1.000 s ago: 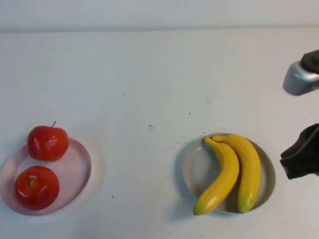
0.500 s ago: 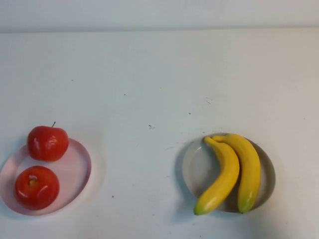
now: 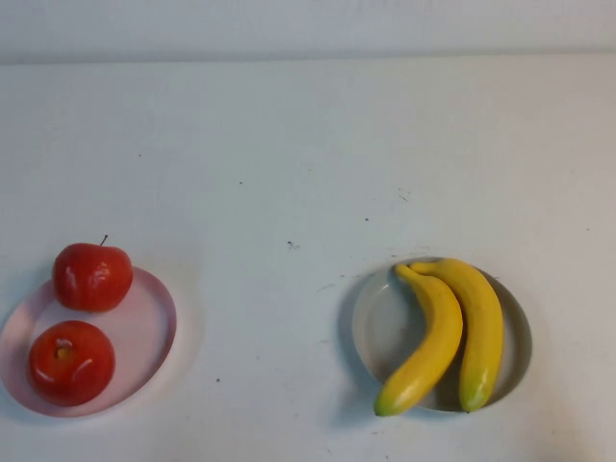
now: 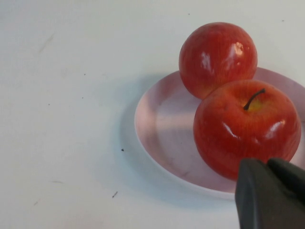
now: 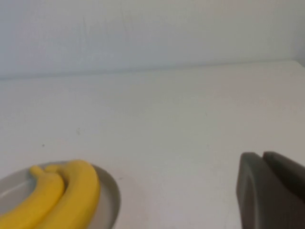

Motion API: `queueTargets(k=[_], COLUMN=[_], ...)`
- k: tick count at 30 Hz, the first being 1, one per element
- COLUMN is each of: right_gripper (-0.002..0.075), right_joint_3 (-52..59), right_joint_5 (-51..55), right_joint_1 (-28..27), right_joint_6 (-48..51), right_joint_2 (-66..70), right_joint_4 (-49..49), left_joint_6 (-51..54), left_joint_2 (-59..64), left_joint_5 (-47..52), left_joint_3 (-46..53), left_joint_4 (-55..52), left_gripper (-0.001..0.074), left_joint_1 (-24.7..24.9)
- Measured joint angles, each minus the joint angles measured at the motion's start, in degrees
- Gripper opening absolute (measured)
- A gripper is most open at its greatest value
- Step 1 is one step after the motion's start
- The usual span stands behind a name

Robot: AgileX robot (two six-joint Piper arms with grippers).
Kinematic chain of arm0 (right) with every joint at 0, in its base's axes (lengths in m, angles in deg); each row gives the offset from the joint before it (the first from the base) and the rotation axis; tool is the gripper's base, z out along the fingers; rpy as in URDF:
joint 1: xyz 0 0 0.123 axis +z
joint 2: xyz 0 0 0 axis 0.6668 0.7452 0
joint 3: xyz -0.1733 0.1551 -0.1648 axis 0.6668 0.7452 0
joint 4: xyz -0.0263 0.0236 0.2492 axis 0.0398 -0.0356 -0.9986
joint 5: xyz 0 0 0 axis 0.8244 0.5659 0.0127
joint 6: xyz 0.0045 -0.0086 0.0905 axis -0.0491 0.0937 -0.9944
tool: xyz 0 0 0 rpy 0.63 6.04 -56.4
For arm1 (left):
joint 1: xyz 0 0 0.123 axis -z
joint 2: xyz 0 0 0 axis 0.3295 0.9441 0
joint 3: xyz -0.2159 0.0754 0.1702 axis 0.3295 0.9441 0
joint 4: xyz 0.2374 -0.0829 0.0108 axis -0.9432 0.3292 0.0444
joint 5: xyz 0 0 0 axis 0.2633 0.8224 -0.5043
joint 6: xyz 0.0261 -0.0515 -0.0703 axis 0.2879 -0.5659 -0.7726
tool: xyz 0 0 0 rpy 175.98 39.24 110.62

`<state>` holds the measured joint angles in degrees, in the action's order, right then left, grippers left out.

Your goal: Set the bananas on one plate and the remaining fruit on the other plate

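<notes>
Bananas: we see the bananas (image 3: 446, 332) as two curved yellow fruits joined at the stem end, with greenish tips pointing toward the robot; they lie side by side across the grey-blue plate (image 3: 373, 337), tips just over its near rim. In the right wrist view the bananas (image 5: 57, 196) show on the grey-blue plate (image 5: 108, 202) near the frame's edge.

Apples: two glossy red apples sit on the pale pink plate (image 3: 149, 322) on the table's left side. The far apple (image 3: 91, 275), stem up, rests on the far rim; the near apple (image 3: 70, 361) sits inside the plate, with a yellowish patch at its top. In the left wrist view they appear touching.

Table: we see a plain white table (image 3: 308, 173) with a few small dark specks; the two plates are well apart.

Left gripper: the left gripper (image 4: 271, 193) is outside the high view; its wrist camera shows the dark fingers pressed together, holding nothing, hovering short of the pale pink plate (image 4: 157, 129).

Right gripper: the right gripper (image 5: 269, 191) also has its fingers closed together and empty, above bare table, off to the side of the bananas' plate.

Change: a second ago we saw the right arm at the right edge of the high view; now it is gone from there. The fruit and plates have not moved.
</notes>
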<state>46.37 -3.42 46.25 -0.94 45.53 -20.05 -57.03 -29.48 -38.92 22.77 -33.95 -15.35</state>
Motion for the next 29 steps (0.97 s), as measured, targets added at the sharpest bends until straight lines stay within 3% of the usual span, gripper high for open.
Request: queueTargets(k=[8,29], right_gripper=[-0.0015,-0.0016], right_joint_3=[0.0,0.0], right_joint_5=[13.93,14.57], right_joint_1=[0.0,0.0], right_joint_6=[0.0,0.0], right_joint_2=[-2.84,-2.84], right_joint_4=[2.51,2.54], left_joint_6=[0.0,0.0], left_joint_2=[-0.03,-0.03], left_joint_5=[0.0,0.0], left_joint_3=[0.0,0.0], left_joint_4=[0.0,0.0], left_gripper=[0.0003,0.0003], left_joint_1=[0.0,0.0])
